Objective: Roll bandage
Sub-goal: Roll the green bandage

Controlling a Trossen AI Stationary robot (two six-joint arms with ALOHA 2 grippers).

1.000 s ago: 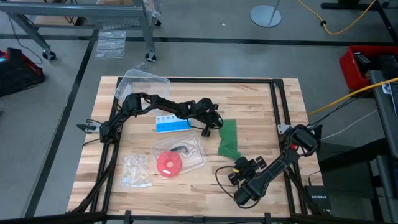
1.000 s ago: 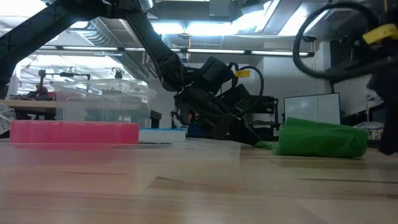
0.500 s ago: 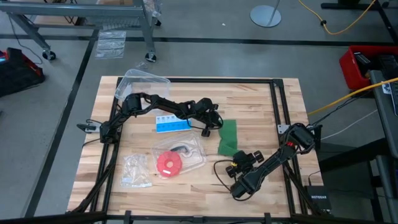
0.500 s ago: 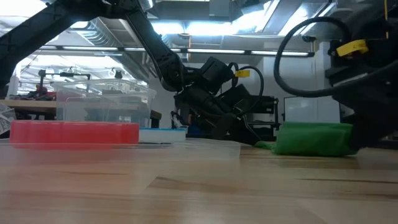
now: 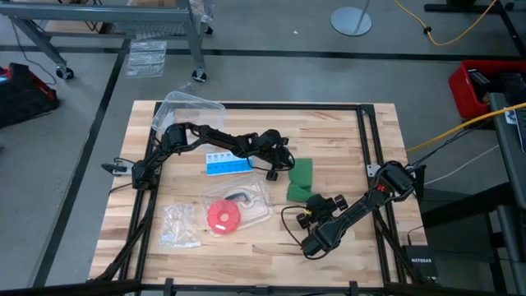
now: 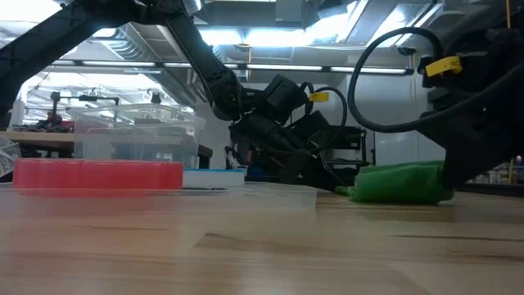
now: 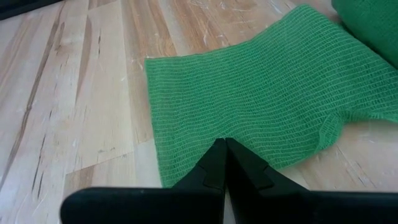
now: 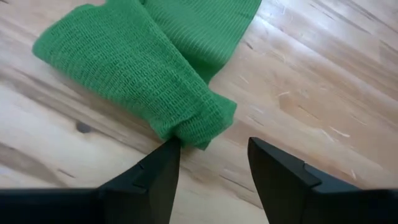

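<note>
1. Nearest the table's front edge, the right gripper (image 5: 307, 220) sits low at the near end of the dark green soft cloth bandage (image 5: 299, 180). Its two dark fingers (image 8: 152, 177) stand apart on the wood; one touches the rolled edge and the other is clear of it. This looks like a push or a pinch being lined up to turn the roll further.
2. The bandage lies right of the table's centre. Its near part is gathered into a loose bundle (image 8: 134, 74), and its far part is a flat woven strip (image 7: 249, 102) on the light wooden table (image 5: 345, 136). Rolling seems to be partly done.
3. At the far end of the strip, the left gripper (image 7: 222, 151) has its fingers pressed together, tips on the cloth edge. This probably pins that end so that the strip stays taut.
4. Left of the bandage, well apart from it, lie a red round disc (image 5: 221, 215) in a clear plastic tray, a crumpled clear bag (image 5: 177, 226) and a blue-and-white pill box (image 5: 226, 163).
5. Farthest back, at the far left corner, stands an empty clear plastic tub (image 5: 187, 109).
</note>
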